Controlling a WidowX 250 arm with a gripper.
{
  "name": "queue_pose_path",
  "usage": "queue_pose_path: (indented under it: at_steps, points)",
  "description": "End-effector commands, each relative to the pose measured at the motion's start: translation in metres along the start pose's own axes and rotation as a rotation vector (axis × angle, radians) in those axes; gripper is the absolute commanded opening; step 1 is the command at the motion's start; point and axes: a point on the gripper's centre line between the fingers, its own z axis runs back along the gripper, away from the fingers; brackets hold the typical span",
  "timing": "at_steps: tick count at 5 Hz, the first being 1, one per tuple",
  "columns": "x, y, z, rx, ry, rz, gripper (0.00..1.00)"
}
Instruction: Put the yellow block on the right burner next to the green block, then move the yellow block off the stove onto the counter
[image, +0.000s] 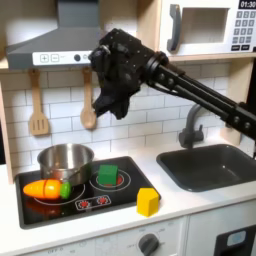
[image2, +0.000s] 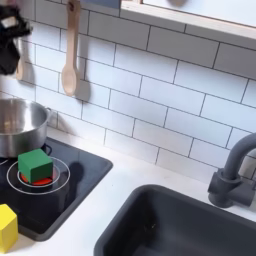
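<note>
Gripper (image: 112, 108) hangs high above the stove (image: 60, 205), jaw state unclear, yellow block (image: 148, 202) far below.

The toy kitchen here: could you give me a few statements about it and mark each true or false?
1. The green block sits on a red ring burner of the stove. True.
2. The yellow block is stacked on the green block. False: it rests at the stove's front corner, partly on the white counter, apart from the green block.
3. The gripper is high above the stove, holding nothing. True.
4. The toy carrot lies in the sink. False: it lies on the stove in front of the metal pot.
</note>
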Motion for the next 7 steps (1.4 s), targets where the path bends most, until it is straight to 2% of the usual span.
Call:
queue_pose_path:
  at_steps: [1,3,4,5,6,7]
  points:
    - [-0.053,0.014,0.002,0.083,0.150,-0.038,0.00]
    - [-0.090,0.006,0.010,0.097,0.213,-0.096,0.00]
    - [-0.097,0.010,0.008,0.129,0.245,-0.102,0.00]
    - [-0.103,0.015,0.004,0.147,0.303,-0.109,0.00]
    - [-0.112,0.007,0.004,0.139,0.357,-0.149,0.00]
    - [-0.119,0.001,0.002,0.137,0.365,-0.178,0.00]
